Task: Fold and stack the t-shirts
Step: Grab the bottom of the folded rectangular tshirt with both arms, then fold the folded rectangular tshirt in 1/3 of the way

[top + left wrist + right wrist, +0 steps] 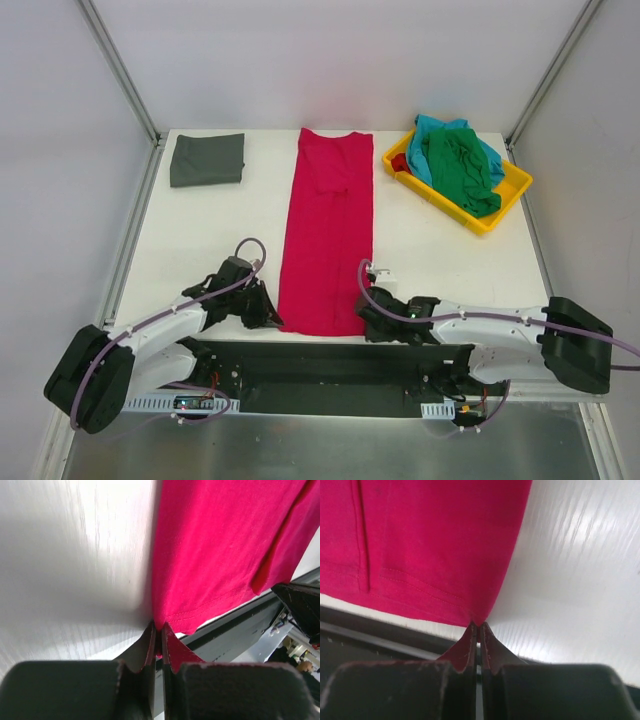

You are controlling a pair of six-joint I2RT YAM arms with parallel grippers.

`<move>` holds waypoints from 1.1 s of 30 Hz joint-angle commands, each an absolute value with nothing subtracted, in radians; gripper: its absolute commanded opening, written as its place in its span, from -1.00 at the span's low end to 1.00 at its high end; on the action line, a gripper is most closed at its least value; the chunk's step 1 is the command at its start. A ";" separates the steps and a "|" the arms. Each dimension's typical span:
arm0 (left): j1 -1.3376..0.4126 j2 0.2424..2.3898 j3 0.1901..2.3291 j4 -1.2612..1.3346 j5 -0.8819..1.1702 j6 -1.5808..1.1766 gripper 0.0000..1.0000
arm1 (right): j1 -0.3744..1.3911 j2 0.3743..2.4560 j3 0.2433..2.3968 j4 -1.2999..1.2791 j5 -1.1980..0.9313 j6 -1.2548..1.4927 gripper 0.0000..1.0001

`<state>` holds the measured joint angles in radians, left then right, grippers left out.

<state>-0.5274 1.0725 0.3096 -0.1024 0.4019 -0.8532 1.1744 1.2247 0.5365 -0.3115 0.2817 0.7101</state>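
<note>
On the bench (210,230), crimson t-shirt (328,235) lies flat in a long strip, near hem at the front edge. The left hand (272,318) is clenched on its near-left corner, right hand (365,322) clenched on the near-right corner. Folded dark grey t-shirt (207,160) sits far left; green t-shirt (462,170) and teal t-shirt (440,133) are heaped in yellow tray (508,200), far right.
</note>
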 commanded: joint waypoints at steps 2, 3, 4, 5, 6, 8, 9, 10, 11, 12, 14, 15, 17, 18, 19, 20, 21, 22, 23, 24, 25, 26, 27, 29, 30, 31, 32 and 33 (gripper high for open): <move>-0.546 0.918 0.246 -0.241 0.434 -0.873 -1.00 | 1.265 1.132 0.558 -0.480 0.259 0.805 -0.99; -0.549 0.882 0.235 -0.248 0.446 -0.882 -1.00 | 1.282 1.120 0.555 -0.489 0.244 0.819 -0.99; -0.552 0.853 0.223 -0.255 0.457 -0.893 -1.00 | 1.298 1.109 0.557 -0.485 0.235 0.827 -0.99; -0.555 0.818 0.216 -0.262 0.457 -0.906 -1.00 | 1.311 1.100 0.557 -0.486 0.223 0.831 -0.99; -0.557 0.783 0.212 -0.268 0.451 -0.911 -1.00 | 1.324 1.088 0.558 -0.489 0.219 0.834 -0.99; -0.558 0.740 0.215 -0.275 0.446 -0.919 -1.00 | 1.330 1.063 0.558 -0.495 0.227 0.831 -0.99; -0.558 0.726 0.225 -0.276 0.449 -0.917 -1.00 | 1.331 1.048 0.563 -0.503 0.242 0.828 -0.99; -0.558 0.715 0.239 -0.278 0.448 -0.914 -1.00 | 1.331 1.031 0.568 -0.511 0.268 0.822 -0.99; -0.558 0.709 0.259 -0.279 0.448 -0.911 -1.00 | 1.330 1.011 0.575 -0.517 0.291 0.813 -0.99; -0.558 0.710 0.281 -0.279 0.446 -0.902 -1.00 | 1.328 0.994 0.584 -0.520 0.323 0.802 -0.99; -0.558 0.730 0.340 -0.281 0.436 -0.884 -1.00 | 1.319 0.960 0.607 -0.525 0.377 0.764 -0.99; -0.558 0.748 0.369 -0.281 0.422 -0.873 -1.00 | 1.312 0.948 0.618 -0.526 0.405 0.741 -0.99; -0.558 0.807 0.440 -0.281 0.379 -0.848 -1.00 | 1.283 0.930 0.643 -0.523 0.445 0.684 -0.99; -0.557 0.840 0.472 -0.281 0.349 -0.839 -1.00 | 1.260 0.924 0.655 -0.520 0.462 0.661 -0.99; -0.557 0.877 0.512 -0.278 0.325 -0.830 -1.00 | 1.234 0.922 0.669 -0.514 0.471 0.629 -0.99; -0.557 0.911 0.547 -0.273 0.309 -0.809 -1.00 | 1.208 0.923 0.679 -0.497 0.472 0.588 -0.99; -0.557 0.952 0.590 -0.275 0.284 -0.795 -1.00 | 1.177 0.926 0.693 -0.465 0.469 0.553 -0.99; -0.555 0.988 0.626 -0.273 0.261 -0.782 -1.00 | 1.149 0.937 0.704 -0.436 0.459 0.507 -1.00; -0.554 1.026 0.665 -0.268 0.236 -0.767 -1.00 | 1.117 0.943 0.715 -0.407 0.443 0.447 -0.99; -0.549 1.063 0.717 -0.268 0.220 -0.758 -1.00 | 1.079 0.959 0.733 -0.379 0.434 0.411 -0.99; -0.542 1.101 0.756 -0.267 0.210 -0.749 -1.00 | 1.051 0.974 0.748 -0.359 0.428 0.372 -0.99; -0.532 1.139 0.787 -0.265 0.200 -0.741 -1.00 | 1.020 0.994 0.768 -0.341 0.425 0.339 -0.99; -0.519 1.167 0.819 -0.265 0.189 -0.736 -1.00 | 0.991 1.018 0.787 -0.328 0.422 0.310 -0.99; -0.497 1.227 0.876 -0.258 0.141 -0.726 -1.00 | 0.919 1.063 0.822 -0.295 0.399 0.258 -0.99; -0.480 1.258 0.903 -0.255 0.141 -0.723 -1.00 | 0.890 1.083 0.831 -0.269 0.384 0.235 -0.99; -0.466 1.290 0.934 -0.249 0.147 -0.712 -1.00 | 0.858 1.103 0.841 -0.235 0.359 0.212 -0.99; -0.454 1.317 0.968 -0.245 0.147 -0.700 -1.00 | 0.829 1.126 0.854 -0.213 0.339 0.193 -0.99; -0.443 1.350 0.992 -0.245 0.153 -0.690 -1.00 | 0.809 1.144 0.868 -0.197 0.331 0.178 -0.99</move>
